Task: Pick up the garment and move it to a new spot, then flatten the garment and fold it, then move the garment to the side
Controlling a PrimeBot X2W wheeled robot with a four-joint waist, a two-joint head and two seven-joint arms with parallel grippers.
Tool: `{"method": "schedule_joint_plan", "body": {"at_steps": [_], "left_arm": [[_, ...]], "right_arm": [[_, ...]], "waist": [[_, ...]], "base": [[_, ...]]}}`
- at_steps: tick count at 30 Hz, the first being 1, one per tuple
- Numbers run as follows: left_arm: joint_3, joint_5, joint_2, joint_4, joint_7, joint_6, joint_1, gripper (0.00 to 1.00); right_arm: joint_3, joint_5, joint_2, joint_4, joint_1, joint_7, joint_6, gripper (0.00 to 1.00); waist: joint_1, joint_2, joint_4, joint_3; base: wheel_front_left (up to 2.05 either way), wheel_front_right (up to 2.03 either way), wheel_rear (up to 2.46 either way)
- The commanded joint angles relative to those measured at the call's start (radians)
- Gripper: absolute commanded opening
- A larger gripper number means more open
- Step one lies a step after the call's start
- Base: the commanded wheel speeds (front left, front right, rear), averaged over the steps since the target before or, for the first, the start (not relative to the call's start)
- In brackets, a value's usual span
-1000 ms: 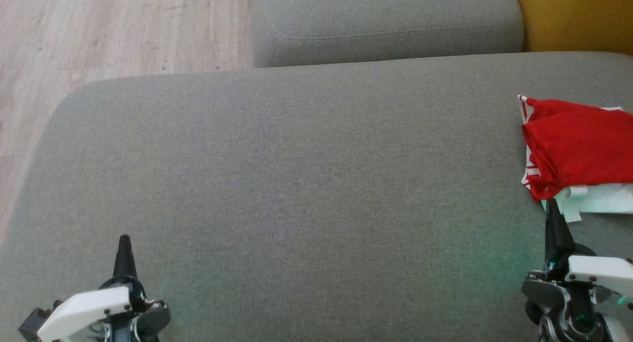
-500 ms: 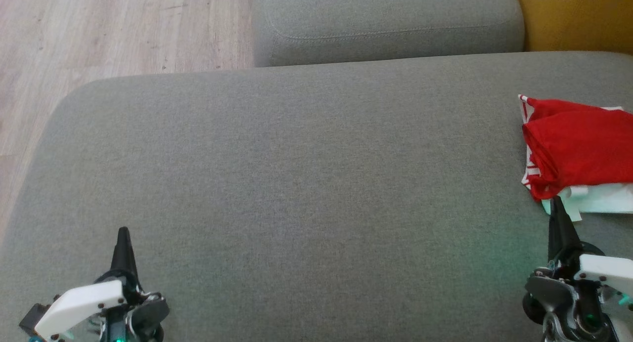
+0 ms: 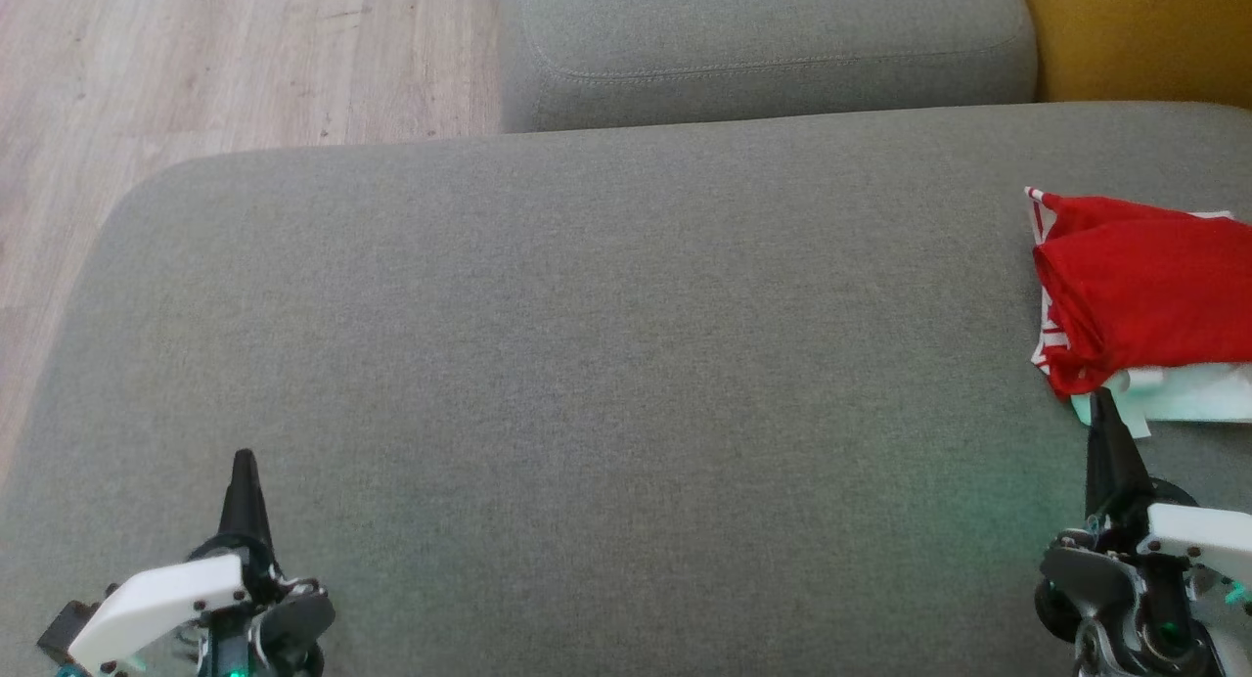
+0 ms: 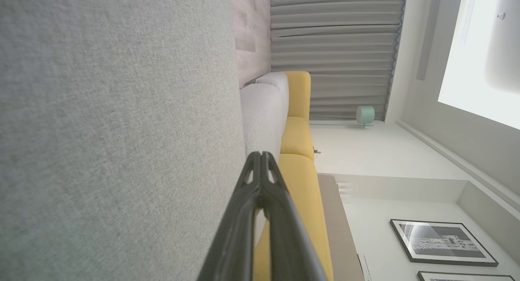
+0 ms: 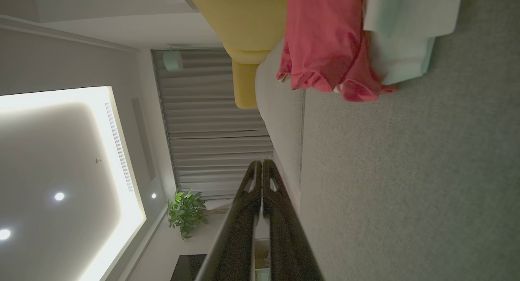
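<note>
Grey woven fabric covers the broad sofa cushion [image 3: 587, 364]. The folded red garment with white-striped trim [image 3: 1144, 286] lies at the cushion's right edge, touching a pale mint-white folded cloth [image 3: 1184, 393] that shows along its near side. The right gripper [image 3: 1096, 403] has its two dark fingers pressed together. It points at the pale cloth's near edge and holds nothing, and the right wrist view shows bare cushion between its tips and the garment. The left gripper [image 3: 243, 462], fingers likewise together and empty, hovers over the cushion's near left part, well apart from the garment. A second grey cushion [image 3: 763, 41], pale wooden flooring [image 3: 196, 61] and yellow upholstery [image 3: 1135, 31] lie beyond.
</note>
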Motion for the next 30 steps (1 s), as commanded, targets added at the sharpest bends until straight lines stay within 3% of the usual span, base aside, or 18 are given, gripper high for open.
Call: {"method": "schedule_joint_plan", "body": {"at_steps": [1,30], "left_arm": [[0.041,-0.006,0.007,-0.036,0.007,-0.007,-0.049,0.00],[0.041,-0.006,0.007,-0.036,0.007,-0.007,-0.049,0.00]], "right_arm": [[0.019,0.005,-0.009,-0.038,-0.054,0.006,-0.001,0.00],[0.016,0.002,-0.007,-0.038,-0.055,0.009,-0.001,0.00]], "waist": [[0.0000,0.0000,0.000,0.000],[0.0000,0.0000,0.000,0.000]], "base": [[0.00,0.00,0.00],[0.00,0.00,0.00]]}}
